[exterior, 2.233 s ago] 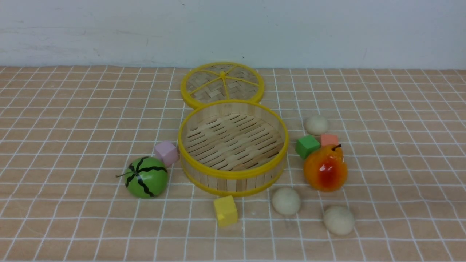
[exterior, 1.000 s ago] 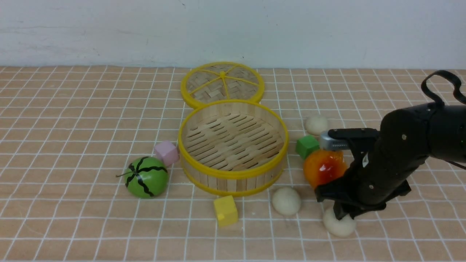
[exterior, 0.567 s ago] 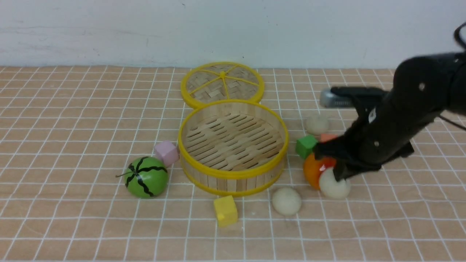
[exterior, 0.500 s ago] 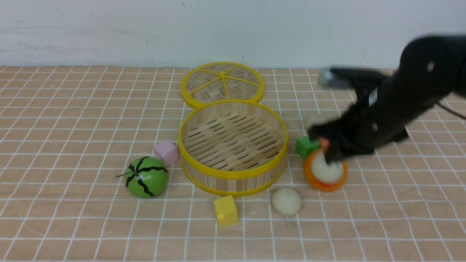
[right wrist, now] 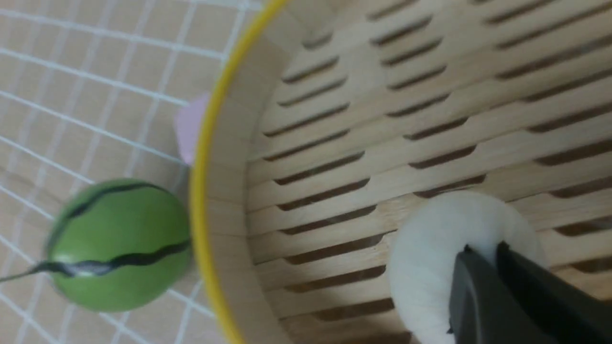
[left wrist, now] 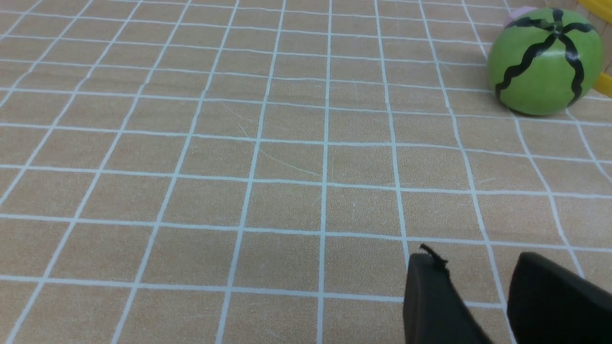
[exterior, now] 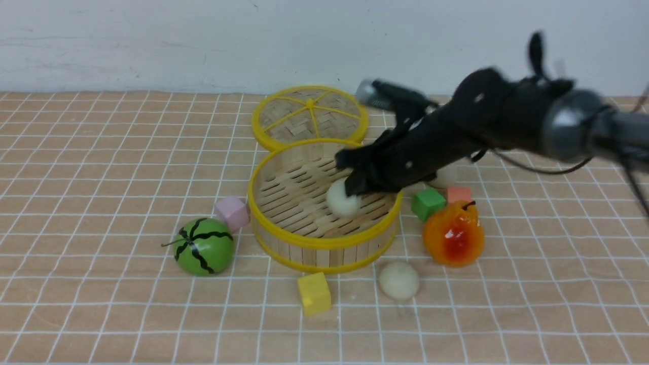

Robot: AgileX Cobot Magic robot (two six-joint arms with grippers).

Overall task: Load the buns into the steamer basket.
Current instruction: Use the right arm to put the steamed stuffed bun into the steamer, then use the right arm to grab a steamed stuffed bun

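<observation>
Over the steamer basket (exterior: 314,256), right gripper (exterior: 351,188) clenched on one bun (exterior: 343,203), fingers (right wrist: 471,296) pressed into its top; bun hangs inside the rim (exterior: 324,243), contact with slats (exterior: 299,197) unclear. Second bun (exterior: 399,280) on the cloth (exterior: 101,203) in front of basket; third bun (exterior: 448,177) partly behind the arm (exterior: 481,116)

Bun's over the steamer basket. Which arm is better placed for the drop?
Right. The right gripper is shut on the held bun above the steamer basket's slatted floor. The left gripper hangs empty over checked cloth, short of the toy watermelon.
</observation>
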